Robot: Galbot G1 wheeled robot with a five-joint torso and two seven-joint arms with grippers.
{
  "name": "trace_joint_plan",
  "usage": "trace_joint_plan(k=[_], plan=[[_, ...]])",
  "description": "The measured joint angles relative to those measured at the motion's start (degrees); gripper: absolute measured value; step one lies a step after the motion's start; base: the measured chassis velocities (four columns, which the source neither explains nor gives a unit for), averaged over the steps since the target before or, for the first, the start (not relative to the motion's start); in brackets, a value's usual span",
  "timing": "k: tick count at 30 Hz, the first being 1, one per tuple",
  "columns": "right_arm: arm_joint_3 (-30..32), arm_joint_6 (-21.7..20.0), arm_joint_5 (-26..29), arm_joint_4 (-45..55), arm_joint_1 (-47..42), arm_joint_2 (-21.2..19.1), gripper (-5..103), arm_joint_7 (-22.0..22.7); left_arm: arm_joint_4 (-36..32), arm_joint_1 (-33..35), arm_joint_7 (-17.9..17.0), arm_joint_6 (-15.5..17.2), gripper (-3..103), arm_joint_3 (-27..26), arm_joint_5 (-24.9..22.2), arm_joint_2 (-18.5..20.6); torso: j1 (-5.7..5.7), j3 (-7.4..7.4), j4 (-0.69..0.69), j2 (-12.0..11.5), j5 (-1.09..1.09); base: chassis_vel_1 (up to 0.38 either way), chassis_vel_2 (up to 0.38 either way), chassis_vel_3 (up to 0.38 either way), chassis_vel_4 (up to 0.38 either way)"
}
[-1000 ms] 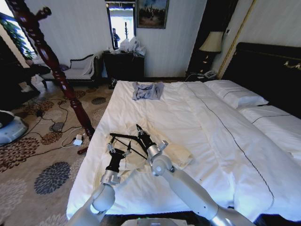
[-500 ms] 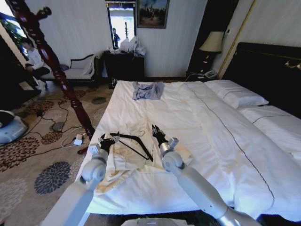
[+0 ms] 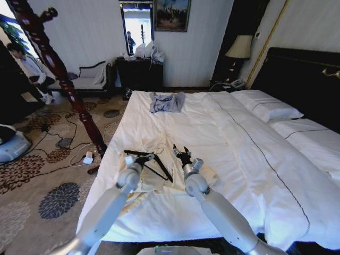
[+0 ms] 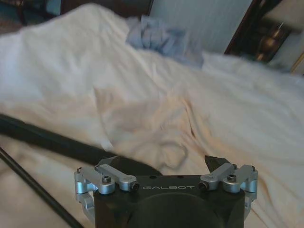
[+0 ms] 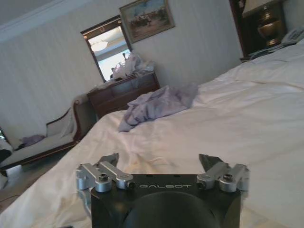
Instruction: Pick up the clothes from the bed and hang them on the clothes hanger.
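On the near left part of the bed, the left end effector hovers low over the cream shirt, its fingers spread with nothing between them. In the left wrist view that end effector looks straight down the garment: the cream shirt lies rumpled just ahead of the fingertips, and the black clothes hanger runs across the fabric beside the left finger, close to it, though whether they touch cannot be told. In the head view the clothes hanger lies flat on top of the shirt, one arm stretching toward the bed's left edge and the other slanting down toward the robot, directly under and beside the left end effector.

Just to the right, the right end effector is poised above the shirt's right edge, fingers likewise apart and holding nothing. In the right wrist view this end effector points along the white duvet toward a small grey-blue garment crumpled farther up the bed, with the same grey-blue garment near the bed's far end in the head view.
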Motion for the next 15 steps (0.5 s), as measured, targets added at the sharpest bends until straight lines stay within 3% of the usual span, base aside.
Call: trace_joint_plan(k=[1, 2, 6, 12, 15], plan=[[0.5, -0.2, 0.0, 0.0, -0.2, -0.1, 98, 0.2, 0.7, -0.4, -2.8, 1.0, 100, 0.9, 0.0, -1.5, 0.00, 0.00, 0.00, 0.0, 0.00, 0.000, 0.000, 0.000, 0.000], [0.5, -0.2, 0.0, 0.0, -0.2, -0.1, 98, 0.2, 0.7, -0.4, -2.8, 1.0, 100, 0.9, 0.0, -1.5, 0.00, 0.00, 0.00, 0.0, 0.00, 0.000, 0.000, 0.000, 0.000], [1.9, -0.6, 0.0, 0.3, -0.9, -0.9, 100, 0.7, 2.1, -0.2, -10.1, 3.9, 100, 2.9, 0.2, -5.5, -0.01, -0.01, 0.02, 0.0, 0.00, 0.000, 0.000, 0.000, 0.000], [2.3, -0.9, 0.2, 0.2, -1.1, -1.2, 100, 1.2, 4.8, -1.0, -12.4, 4.0, 100, 3.3, 1.5, -8.1, -0.01, 0.00, 0.03, 0.0, 0.00, 0.000, 0.000, 0.000, 0.000], [2.3, -1.6, 0.5, 0.1, -1.1, -1.3, 100, 2.1, 7.2, -2.7, -13.0, 3.4, 89, 3.2, 1.8, -10.3, 0.00, 0.00, 0.01, 0.0, -0.01, 0.000, 0.000, 0.000, 0.000]])
